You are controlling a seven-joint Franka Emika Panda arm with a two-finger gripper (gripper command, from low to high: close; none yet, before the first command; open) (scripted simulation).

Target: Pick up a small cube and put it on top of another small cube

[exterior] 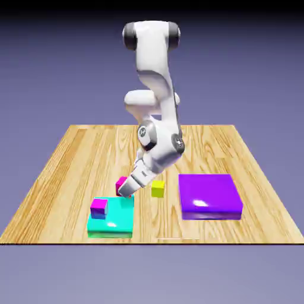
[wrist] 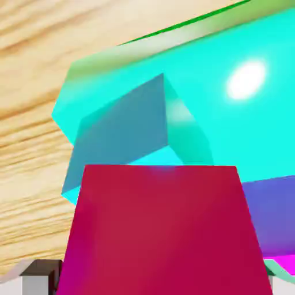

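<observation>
- Between the two fingertips of the hand (wrist: 158,278): small glossy crimson cube (wrist: 164,230), apparently gripped; pick-up judged done
- Beyond it: small cyan-turquoise cube (wrist: 124,124), top bare
- Remaining: alignment, lowering, release; clearance between cubes cannot be told

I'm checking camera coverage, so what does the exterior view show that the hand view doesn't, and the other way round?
Only the exterior view: purple slab, yellow cube.

Only the hand view: cyan cube on top of the teal slab.

Both: red cube, teal slab, wooden table, magenta-topped cube.
</observation>
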